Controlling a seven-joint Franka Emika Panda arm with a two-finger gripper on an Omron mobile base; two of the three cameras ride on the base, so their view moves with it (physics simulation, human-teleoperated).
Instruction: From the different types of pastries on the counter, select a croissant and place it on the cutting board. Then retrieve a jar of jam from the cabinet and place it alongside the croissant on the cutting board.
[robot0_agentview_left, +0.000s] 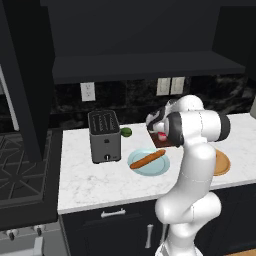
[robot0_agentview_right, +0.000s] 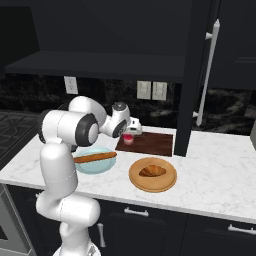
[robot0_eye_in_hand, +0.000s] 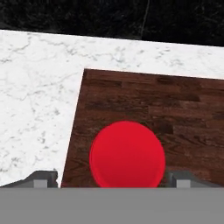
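Gripper (robot0_eye_in_hand: 112, 178) jaws stand apart, the jar of jam (robot0_eye_in_hand: 127, 154) between them on the cutting board (robot0_eye_in_hand: 175, 109); probably rigid, slippery; grasp its sides.

Two pastries (robot0_agentview_right: 95, 157), two plates (robot0_agentview_right: 152, 175), one jar of jam (robot0_agentview_right: 128, 139), one toaster (robot0_agentview_left: 104, 136).

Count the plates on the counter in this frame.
2. A pale blue plate holding the long stick pastry sits left of the cutting board; a round light-wood plate holding the croissant sits in front of the board. The arm may hide more.
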